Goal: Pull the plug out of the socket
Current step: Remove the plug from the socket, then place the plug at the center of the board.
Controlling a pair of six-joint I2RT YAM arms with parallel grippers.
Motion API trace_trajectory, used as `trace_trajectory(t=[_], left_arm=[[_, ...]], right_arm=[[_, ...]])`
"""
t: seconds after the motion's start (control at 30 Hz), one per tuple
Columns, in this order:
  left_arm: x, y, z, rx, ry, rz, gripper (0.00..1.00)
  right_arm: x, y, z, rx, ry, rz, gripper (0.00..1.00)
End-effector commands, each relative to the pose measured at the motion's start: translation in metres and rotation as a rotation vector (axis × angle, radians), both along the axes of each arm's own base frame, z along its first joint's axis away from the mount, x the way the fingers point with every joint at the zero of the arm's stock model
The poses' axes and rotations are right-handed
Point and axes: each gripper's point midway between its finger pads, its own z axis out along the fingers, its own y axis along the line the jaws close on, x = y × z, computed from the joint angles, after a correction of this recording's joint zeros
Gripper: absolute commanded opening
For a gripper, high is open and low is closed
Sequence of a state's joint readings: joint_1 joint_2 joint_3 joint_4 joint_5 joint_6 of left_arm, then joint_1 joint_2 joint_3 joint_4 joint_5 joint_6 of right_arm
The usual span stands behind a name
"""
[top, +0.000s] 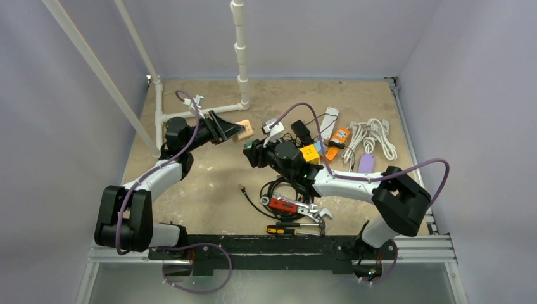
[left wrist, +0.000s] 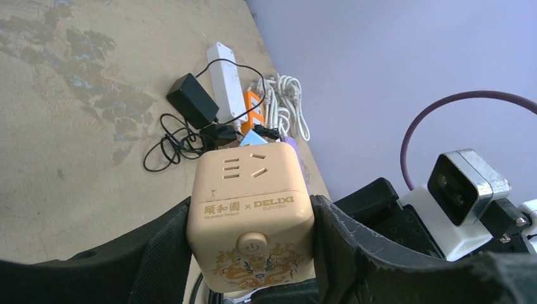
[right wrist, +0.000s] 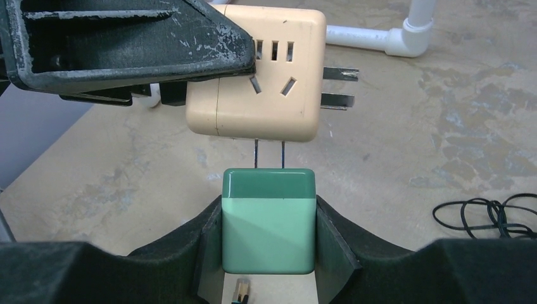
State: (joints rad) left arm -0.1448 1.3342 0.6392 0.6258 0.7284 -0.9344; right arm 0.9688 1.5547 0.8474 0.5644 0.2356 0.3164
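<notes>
Your left gripper [left wrist: 251, 248] is clamped on the beige cube socket [left wrist: 250, 190], low centre of the left wrist view. Your right gripper [right wrist: 269, 239] is closed around the green plug [right wrist: 269, 215], bottom centre of the right wrist view, just below the socket. The plug's two thin pins [right wrist: 256, 154] show bare across the gap, and I cannot tell whether their tips sit inside the slots. Pull at an angle and the pins may bind or bend. A hard tug may twist or drag the cube out of the left grip. The cube's own prongs [right wrist: 339, 87] jut toward the right edge, so keep them off the white pipe [right wrist: 380, 38].
</notes>
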Motion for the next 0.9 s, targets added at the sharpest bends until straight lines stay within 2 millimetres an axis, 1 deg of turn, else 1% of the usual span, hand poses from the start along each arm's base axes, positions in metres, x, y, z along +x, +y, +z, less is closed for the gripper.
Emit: trace_trajectory(t=[0.0,0.03,0.1,0.17,0.27,0.33,0.43,0.53,0.57,0.63,0.67,0.8,0.83,0.87], left_arm=[[0.008,0.002,0.013,-0.024,-0.05,0.0,0.41],[0.008,0.001,0.013,-0.024,-0.05,-0.003,0.43],[0.008,0.002,0.014,-0.024,-0.052,-0.002,0.43],[0.009,0.002,0.013,-0.022,-0.05,0.003,0.38],[0.011,0.006,0.01,-0.007,-0.041,0.031,0.3],[0.012,0.013,0.012,0.011,-0.05,0.071,0.27],[0.016,0.028,0.012,0.035,-0.043,0.152,0.24],[0.02,0.04,0.012,0.033,-0.039,0.195,0.23],[0.022,0.043,0.012,0.034,-0.035,0.201,0.23],[0.023,0.044,0.007,0.054,-0.025,0.203,0.23],[0.024,0.044,0.004,0.066,-0.013,0.203,0.23],[0.026,0.045,-0.008,0.104,0.017,0.21,0.23],[0.027,0.044,-0.012,0.121,0.028,0.207,0.23],[0.027,0.04,-0.017,0.137,0.04,0.197,0.23]], right_arm=[[0.01,0.001,0.045,0.122,-0.04,-0.073,0.0],[0.011,0.0,0.047,0.124,-0.041,-0.08,0.0],[0.012,0.0,0.051,0.134,-0.047,-0.083,0.0],[0.012,0.001,0.052,0.14,-0.046,-0.087,0.0],[0.02,-0.007,0.045,0.127,-0.016,-0.156,0.0],[0.022,-0.013,0.039,0.119,0.005,-0.192,0.0],[0.019,-0.019,0.038,0.127,0.026,-0.2,0.0],[0.013,-0.027,0.041,0.137,0.037,-0.197,0.0],[0.013,-0.032,0.038,0.134,0.049,-0.202,0.0],[0.019,-0.047,0.029,0.126,0.082,-0.229,0.0],[0.024,-0.058,0.022,0.121,0.104,-0.251,0.0],[0.05,-0.111,-0.005,0.121,0.169,-0.335,0.0],[0.06,-0.129,-0.013,0.113,0.186,-0.373,0.0],[0.064,-0.139,-0.019,0.104,0.195,-0.393,0.0]])
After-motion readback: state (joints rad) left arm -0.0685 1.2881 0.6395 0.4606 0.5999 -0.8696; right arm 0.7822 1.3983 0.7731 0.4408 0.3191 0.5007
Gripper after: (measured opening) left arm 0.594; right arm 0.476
